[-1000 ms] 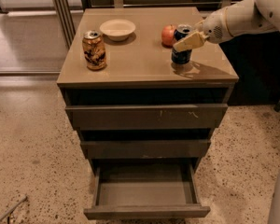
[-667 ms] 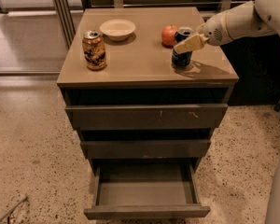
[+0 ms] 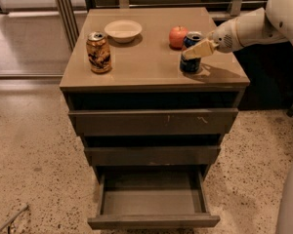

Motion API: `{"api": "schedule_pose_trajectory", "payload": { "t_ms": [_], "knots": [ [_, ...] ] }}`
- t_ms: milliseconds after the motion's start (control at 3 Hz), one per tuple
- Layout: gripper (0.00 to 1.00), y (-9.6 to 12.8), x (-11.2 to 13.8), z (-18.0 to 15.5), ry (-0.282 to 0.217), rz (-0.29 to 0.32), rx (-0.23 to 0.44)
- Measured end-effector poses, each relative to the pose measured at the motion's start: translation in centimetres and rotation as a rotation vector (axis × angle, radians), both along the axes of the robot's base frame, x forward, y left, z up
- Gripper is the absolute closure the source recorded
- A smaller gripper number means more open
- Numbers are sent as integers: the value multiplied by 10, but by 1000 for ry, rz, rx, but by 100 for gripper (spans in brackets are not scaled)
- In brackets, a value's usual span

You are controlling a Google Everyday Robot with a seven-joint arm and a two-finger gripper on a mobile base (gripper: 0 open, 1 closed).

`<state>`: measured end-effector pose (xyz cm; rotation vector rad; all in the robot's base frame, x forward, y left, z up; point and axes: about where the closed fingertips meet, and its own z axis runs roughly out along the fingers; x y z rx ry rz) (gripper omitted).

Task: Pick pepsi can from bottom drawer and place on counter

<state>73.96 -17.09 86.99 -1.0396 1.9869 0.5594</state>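
Note:
The pepsi can (image 3: 189,62), dark blue with a silver top, stands upright on the tan counter (image 3: 146,62) near its right front corner. My gripper (image 3: 195,49) reaches in from the right and is shut on the can, with one pale finger (image 3: 200,48) lying across the can's front. The bottom drawer (image 3: 152,201) is pulled out and nothing shows inside it. The two upper drawers are pushed in.
On the counter, a gold-orange can (image 3: 98,51) stands at the left, a white bowl (image 3: 123,30) at the back, and a red apple (image 3: 177,36) just behind the pepsi can. The open drawer juts out over the speckled floor (image 3: 34,155).
The gripper and the pepsi can have sunk very slightly toward the counter. Nothing else has moved.

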Motion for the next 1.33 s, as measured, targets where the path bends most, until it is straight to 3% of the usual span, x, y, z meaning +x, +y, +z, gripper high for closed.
{"api": "schedule_pose_trajectory", "payload": {
  "t_ms": [333, 1333],
  "knots": [
    [81, 0, 0, 4, 0, 0, 0],
    [11, 0, 0, 4, 0, 0, 0]
  ]
}}
